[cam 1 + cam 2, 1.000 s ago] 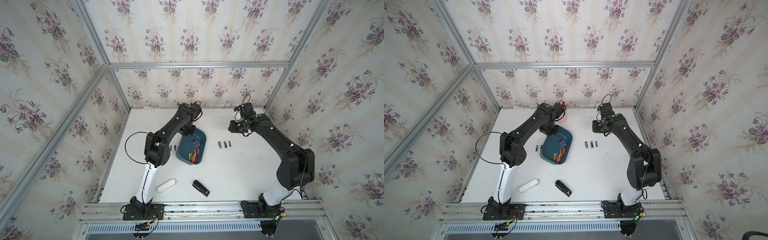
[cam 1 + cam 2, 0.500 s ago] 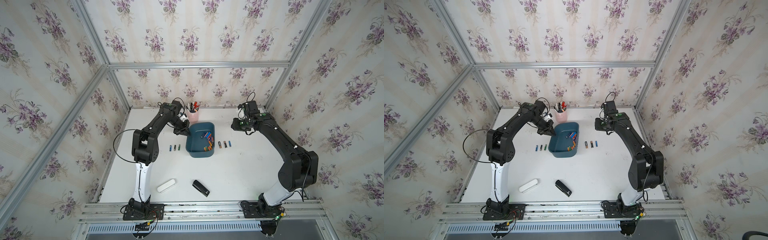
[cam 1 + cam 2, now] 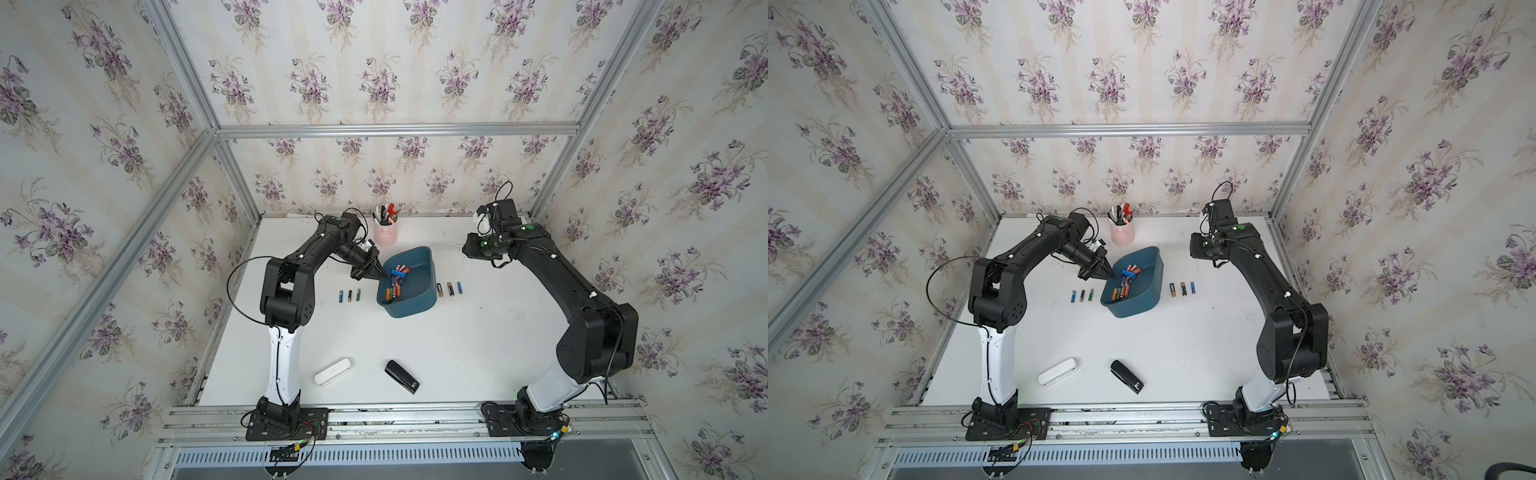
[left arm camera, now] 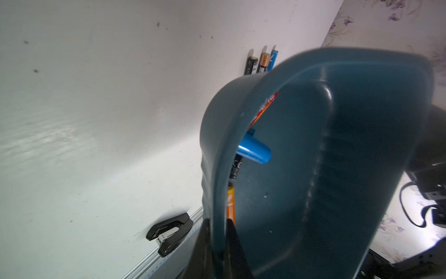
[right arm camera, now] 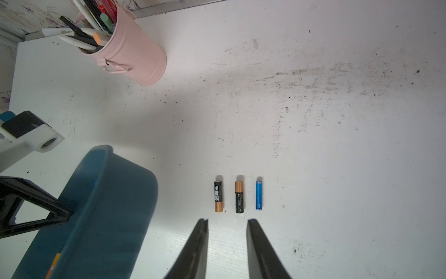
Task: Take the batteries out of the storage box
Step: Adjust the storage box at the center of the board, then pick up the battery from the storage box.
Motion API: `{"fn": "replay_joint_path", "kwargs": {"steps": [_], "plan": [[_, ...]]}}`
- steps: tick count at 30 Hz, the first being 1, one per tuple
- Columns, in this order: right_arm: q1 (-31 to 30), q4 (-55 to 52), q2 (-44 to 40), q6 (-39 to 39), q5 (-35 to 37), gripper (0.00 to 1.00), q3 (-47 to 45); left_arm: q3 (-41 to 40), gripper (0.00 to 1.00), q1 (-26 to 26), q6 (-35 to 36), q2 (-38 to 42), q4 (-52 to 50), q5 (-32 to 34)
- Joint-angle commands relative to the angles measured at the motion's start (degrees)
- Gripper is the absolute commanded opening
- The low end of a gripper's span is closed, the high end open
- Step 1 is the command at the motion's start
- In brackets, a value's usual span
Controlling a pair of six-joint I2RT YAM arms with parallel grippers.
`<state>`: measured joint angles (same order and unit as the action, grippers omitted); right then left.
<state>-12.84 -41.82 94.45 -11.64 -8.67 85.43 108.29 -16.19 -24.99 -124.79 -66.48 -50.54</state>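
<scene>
Pinching the storage box rim, left pincer; print on batteries illegible.

- The storage box: dark teal, lidless, with rounded corners, held tilted, open side mostly up.
- The batteries: multicoloured cells heaped along one inner wall; three more lie in a row outside it on either side.
</scene>
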Motion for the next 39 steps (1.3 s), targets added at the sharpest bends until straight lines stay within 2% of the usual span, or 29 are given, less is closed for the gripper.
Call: {"fn": "replay_joint_path", "kwargs": {"steps": [1, 4, 7, 9, 12, 19, 23, 25, 28, 31, 35, 39], "plan": [[0.13, -0.19, 0.24, 0.13, -0.74, 0.32, -0.13, 2.33, 0.0, -1.28, 2.22, 1.23, -3.38, 13.93], [0.09, -0.19, 0.64, 0.51, -0.74, 0.32, -0.08, 4.13, 0.0, -4.06, 2.52, 1.15, -2.68, 24.02], [0.05, -0.51, 1.45, 0.82, -1.19, 0.32, 0.31, 4.21, 0.0, -6.09, 2.43, 0.22, -0.55, 29.5], [0.01, -0.78, 2.15, 0.73, -1.96, 0.32, 0.6, 2.93, 0.0, -6.76, 1.48, -0.63, 1.9, 29.71], [-0.14, -1.38, 2.44, 0.66, -2.65, 0.32, 0.76, 0.65, 0.0, -7.71, 1.12, -1.1, 5.05, 33.6], [-1.89, -2.01, 3.13, 1.08, -2.69, 0.32, 0.0, -5.43, 0.0, -7.8, -2.03, -0.96, 13.81, 33.1], [-3.64, -2.25, 3.68, 0.76, -2.51, 0.32, 0.24, -5.46, 0.31, -7.89, -2.25, -0.23, 14.48, 33.76], [-5.31, -2.48, 4.06, 0.14, -2.2, 0.32, 0.82, -4.78, 0.4, -7.87, -1.95, 0.71, 13.83, 33.49], [-8.52, -1.72, 4.93, -1.41, -2.06, 0.32, 1.27, -3.88, 0.49, -7.8, -1.35, 2.92, 12.69, 33.93], [-11.88, -1.04, 7.0, -2.95, -1.8, 0.33, 1.82, -2.75, 0.54, -7.47, -0.47, 5.32, 10.91, 34.63], [-16.69, 1.44, 10.15, -5.29, -1.63, 0.33, 2.09, -2.99, 0.55, -5.53, 0.93, 9.11, 8.53, 34.16], [-22.01, 2.67, 14.99, -6.7, -1.52, 0.33, 4.31, -7.79, 0.54, -2.97, 2.06, 13.15, 8.36, 34.92]]}}
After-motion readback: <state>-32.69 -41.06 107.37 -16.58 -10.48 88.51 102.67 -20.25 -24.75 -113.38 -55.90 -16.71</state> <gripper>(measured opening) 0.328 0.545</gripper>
